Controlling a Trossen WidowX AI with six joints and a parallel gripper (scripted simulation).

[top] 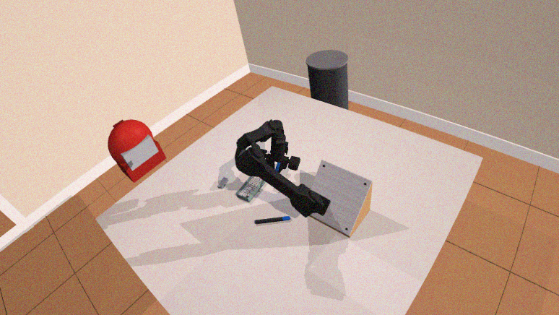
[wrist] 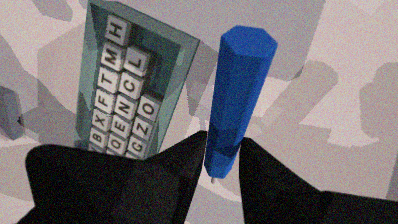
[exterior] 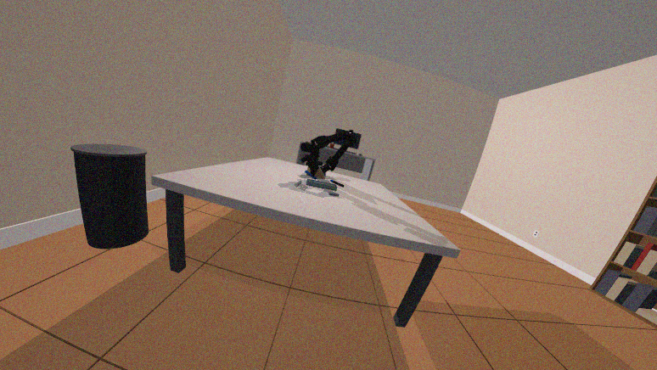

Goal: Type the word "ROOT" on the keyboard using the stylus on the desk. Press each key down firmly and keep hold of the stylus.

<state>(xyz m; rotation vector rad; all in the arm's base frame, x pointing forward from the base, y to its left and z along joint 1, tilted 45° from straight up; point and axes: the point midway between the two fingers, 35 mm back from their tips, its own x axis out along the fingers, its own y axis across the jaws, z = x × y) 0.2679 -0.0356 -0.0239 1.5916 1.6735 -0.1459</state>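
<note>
My gripper [wrist: 223, 141] is shut on the blue stylus [wrist: 241, 80] [top: 278, 167] [exterior: 310, 174]. Its thick blunt end is toward the wrist camera and its thin grey tip shows just past the fingers. The green keyboard [wrist: 186, 62] [top: 250, 190] [exterior: 322, 184] lies on the table, left of the stylus in the wrist view. Its white keys include T, two that look like O, and H, M, L, N and E. I see no R; the keyboard's lower part is hidden by the left finger. The tip's height above the table is unclear.
A black marker with a blue end [top: 272, 219] [exterior: 337, 183] lies on the white table [top: 234, 274] [exterior: 220, 181]. A small grey block [top: 222, 182] [exterior: 334, 194] [wrist: 10, 112] lies beside the keyboard. A sloped metal-topped block [top: 346, 187] stands beside the arm's base.
</note>
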